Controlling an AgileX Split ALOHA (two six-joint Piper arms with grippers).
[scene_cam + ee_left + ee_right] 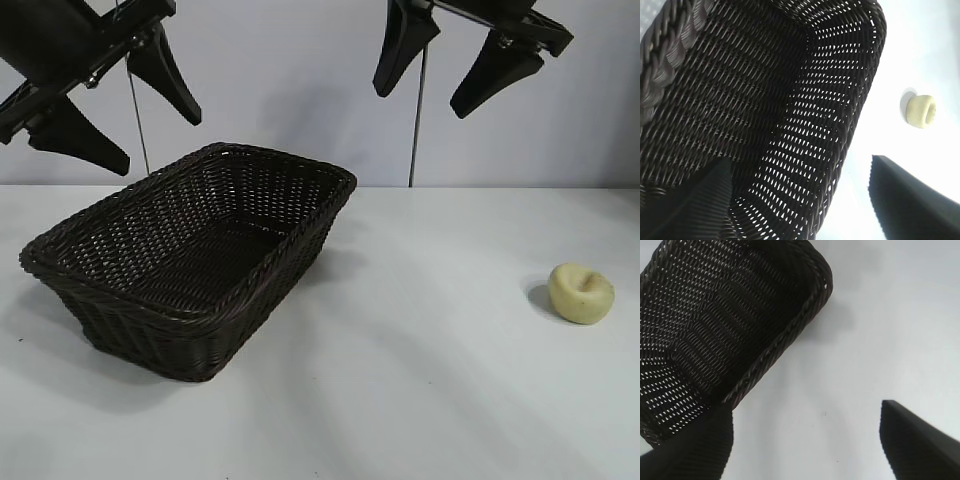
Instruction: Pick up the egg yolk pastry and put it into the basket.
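The pale yellow egg yolk pastry [581, 293] lies on the white table at the right, well apart from the basket; the left wrist view shows the pastry [920, 110] beyond the basket's long side. The dark brown wicker basket [285, 250] stands left of centre with nothing inside; its weave [740, 90] fills the left wrist view, and its corner [805, 310] shows in the right wrist view. My left gripper [155, 132] hangs open high above the basket's left side. My right gripper [418, 102] hangs open high over the table's middle back, holding nothing.
The white table [420, 380] stretches bare between the basket and the pastry. A pale wall runs behind, with two thin vertical rods [412, 130] against it.
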